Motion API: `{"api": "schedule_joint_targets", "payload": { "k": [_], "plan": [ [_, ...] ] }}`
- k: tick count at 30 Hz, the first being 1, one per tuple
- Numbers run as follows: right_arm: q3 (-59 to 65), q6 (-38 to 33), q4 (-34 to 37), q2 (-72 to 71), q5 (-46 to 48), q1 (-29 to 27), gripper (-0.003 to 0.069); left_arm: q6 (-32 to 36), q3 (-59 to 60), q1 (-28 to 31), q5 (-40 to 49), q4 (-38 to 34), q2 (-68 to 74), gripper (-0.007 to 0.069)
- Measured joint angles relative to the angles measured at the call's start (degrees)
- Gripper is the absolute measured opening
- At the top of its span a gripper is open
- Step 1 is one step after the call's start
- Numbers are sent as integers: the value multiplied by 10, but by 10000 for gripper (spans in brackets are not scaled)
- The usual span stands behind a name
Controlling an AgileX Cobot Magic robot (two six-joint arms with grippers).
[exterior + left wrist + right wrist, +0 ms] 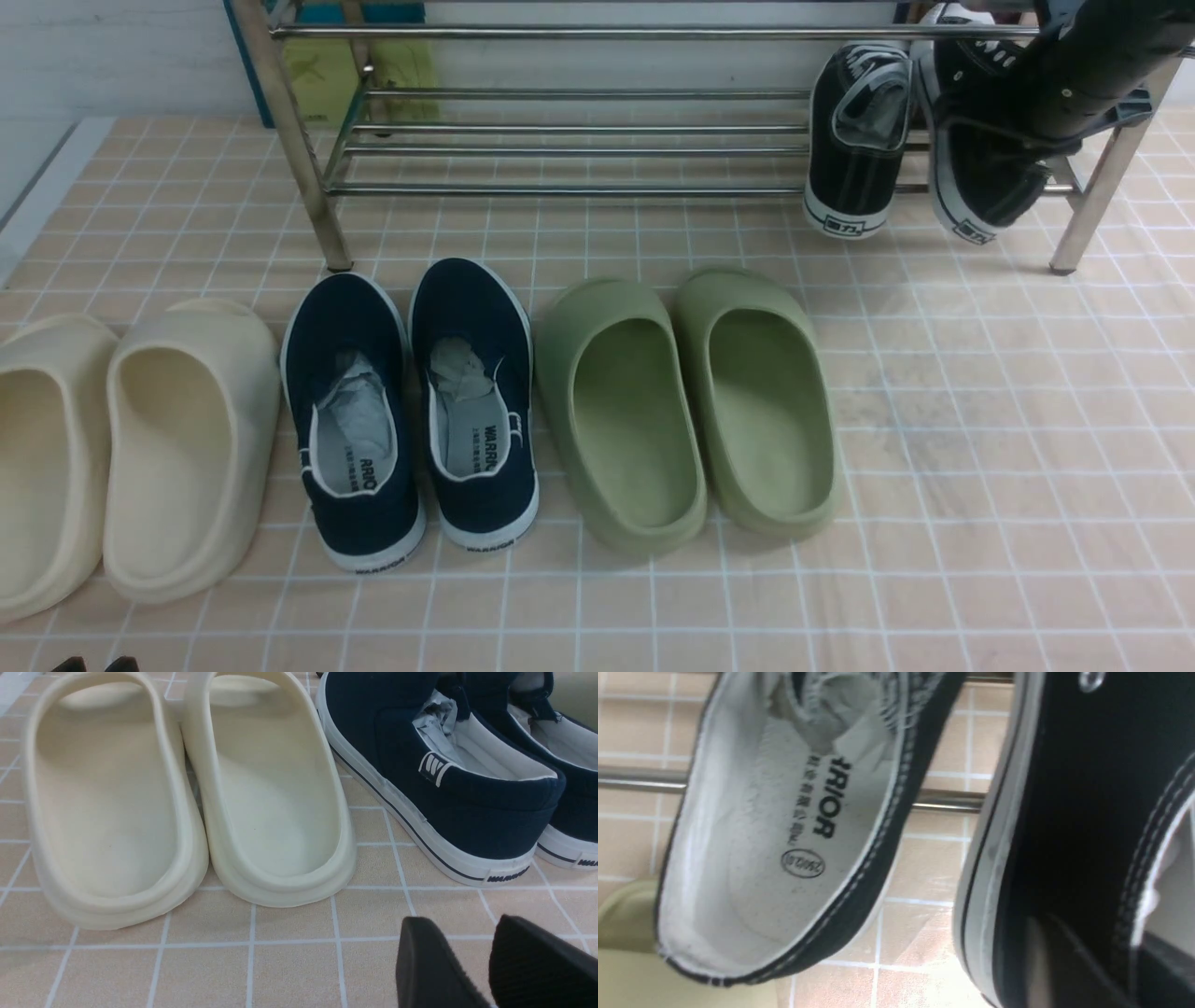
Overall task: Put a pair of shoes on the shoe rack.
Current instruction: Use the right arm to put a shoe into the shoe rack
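Stock: black pair at the right end of the shoe rack (289, 140), left sneaker (857, 140) just beside right sneaker (980, 191); each long axis runs front-to-back across the rods, nearly flat, toe toward the rear, heel hanging past the front rod (560, 189). Grip: right hand (1101, 970) appears clamped on the right sneaker's collar; left hand (486, 966) open, empty, low over the desk (980, 420). Hazard: with 2 heels overhanging, release could let either sneaker slide off heel-first, and the hand, on pulling out, could drag 1 along.
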Motion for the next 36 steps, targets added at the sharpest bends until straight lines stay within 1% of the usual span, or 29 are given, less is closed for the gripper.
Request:
{"api": "schedule_joint_targets", "payload": {
  "k": [1, 2, 6, 8, 9, 13, 20, 29, 34, 36],
  "plan": [
    [0, -5, -9, 0, 1, 0, 15, 0, 0, 0, 0, 0, 0, 239],
    [0, -8, -23, 0, 5, 0, 5, 0, 0, 0, 0, 0, 0, 239],
    [0, -13, -103, -1, 15, 3, 1, 0, 0, 0, 0, 0, 0, 239],
    [0, -23, -131, -1, 16, 5, 1, 0, 0, 0, 0, 0, 0, 239],
    [0, -28, -133, -1, 14, 6, 1, 0, 0, 0, 0, 0, 0, 239],
    [0, -71, -121, -1, 7, 7, 1, 0, 0, 0, 0, 0, 0, 239],
    [0, -103, -76, -1, -19, 9, 1, 0, 0, 0, 0, 0, 0, 239],
    [0, -112, -71, -1, -30, 10, 4, 0, 0, 0, 0, 0, 0, 239],
    [0, -114, -73, 4, -30, 10, 25, 0, 0, 0, 0, 0, 0, 239],
    [0, -114, -78, 12, -30, 10, 53, 0, 0, 0, 0, 0, 0, 239]
  ]
}}
